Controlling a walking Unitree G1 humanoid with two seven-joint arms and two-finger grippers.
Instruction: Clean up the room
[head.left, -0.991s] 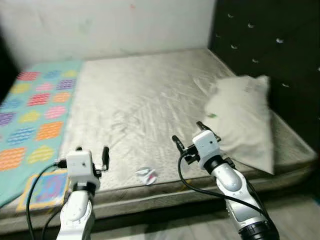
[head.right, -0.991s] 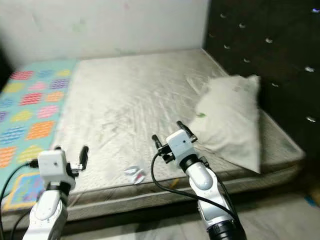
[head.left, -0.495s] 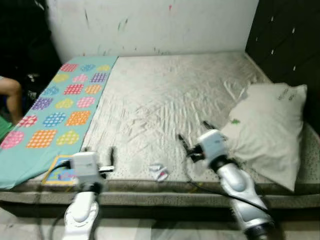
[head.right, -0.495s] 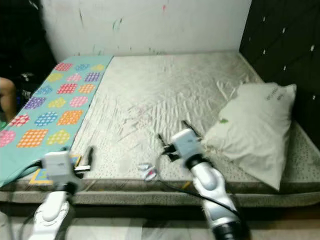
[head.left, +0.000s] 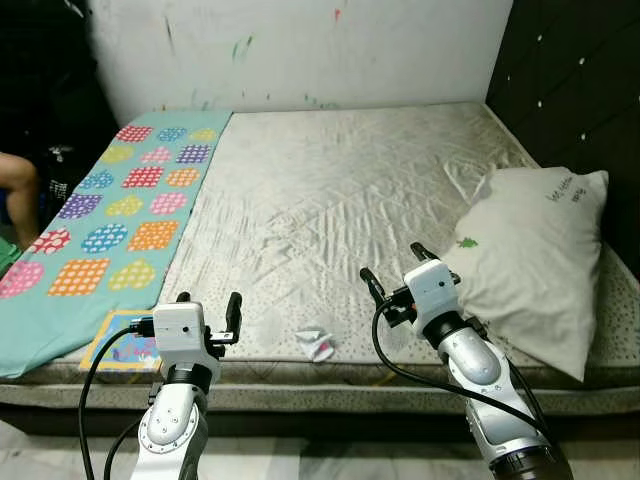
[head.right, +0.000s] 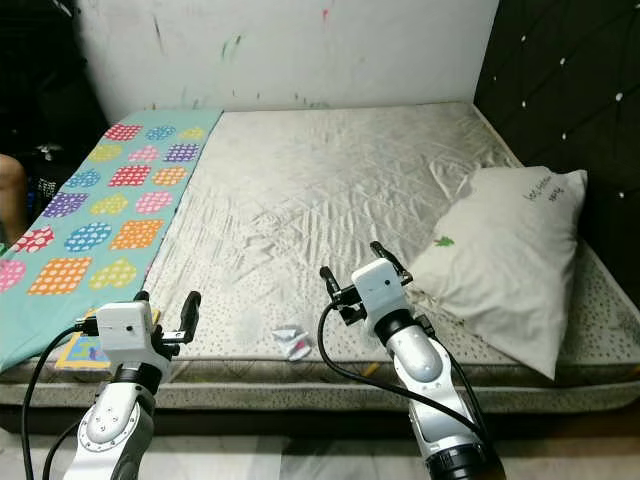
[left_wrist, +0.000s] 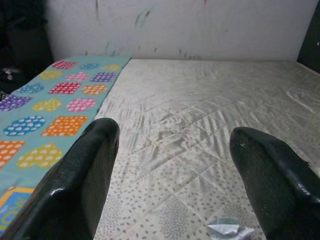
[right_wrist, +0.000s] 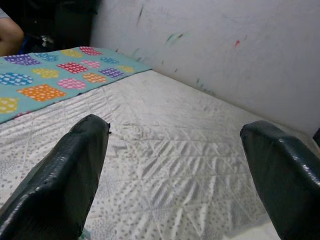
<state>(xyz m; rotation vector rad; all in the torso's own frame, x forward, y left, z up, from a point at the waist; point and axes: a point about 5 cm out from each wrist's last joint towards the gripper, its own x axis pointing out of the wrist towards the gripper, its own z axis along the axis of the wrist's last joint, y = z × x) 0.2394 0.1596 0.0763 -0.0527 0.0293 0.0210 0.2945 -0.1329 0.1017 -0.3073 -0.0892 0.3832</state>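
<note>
One bed (head.left: 330, 200) with a pale quilted mattress serves as the landmark. Near its front edge, about midway along, lies one small crumpled wrapper (head.left: 317, 343), white with a touch of pink; it rests on the mattress surface and nothing touches it. One white pillow (head.left: 530, 260) lies on the bed's right side, against the dark tufted headboard (head.left: 580, 90). One turquoise blanket (head.left: 100, 220) with coloured patches covers the bed's left side, and one flat picture book (head.left: 122, 350) sits at that blanket's front corner. Two grippers hover over the bed's front edge: the left gripper (head.left: 207, 312) stands left of the wrapper, its fingers spread apart and holding nothing; the right gripper (head.left: 393, 268) stands right of the wrapper, between it and the pillow, fingers likewise apart and empty.
</note>
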